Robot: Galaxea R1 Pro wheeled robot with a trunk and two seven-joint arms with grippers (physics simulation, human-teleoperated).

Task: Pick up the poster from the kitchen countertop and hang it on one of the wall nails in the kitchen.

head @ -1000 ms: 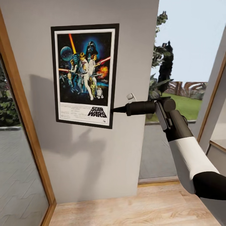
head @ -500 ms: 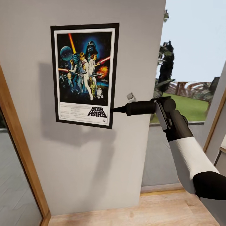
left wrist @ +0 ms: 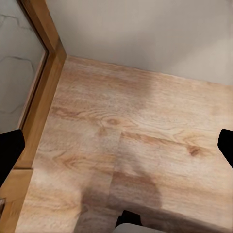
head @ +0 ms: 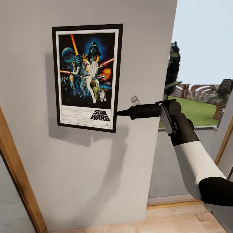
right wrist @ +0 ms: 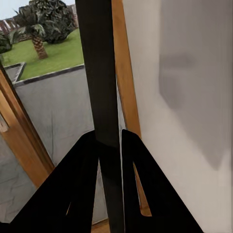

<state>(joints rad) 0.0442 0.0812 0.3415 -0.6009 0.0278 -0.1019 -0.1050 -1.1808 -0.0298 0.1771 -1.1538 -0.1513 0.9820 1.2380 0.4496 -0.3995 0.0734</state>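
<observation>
Head view: poster upright against pale grey wall, pinched at lower right edge by right gripper reaching in from the side. Casts a soft shadow down and to the left on the wall. Cannot tell whether hanging from a nail or merely pressed flat; top edge hides whatever lies behind it. Wooden frame cut off at lower left, window opening past the wall's right edge, with lawn and trees outside. Strip of wood floor along the bottom.

Right wrist view: black edge of the poster seen side-on, clamped between the two dark fingers closed narrow around it; printed face not visible from here.

Left wrist view: left gripper spread wide, holding nothing, fingertips cut off at the picture's two sides, pointing down at plank floor where wall meets wooden door frame. No containers anywhere in sight.
</observation>
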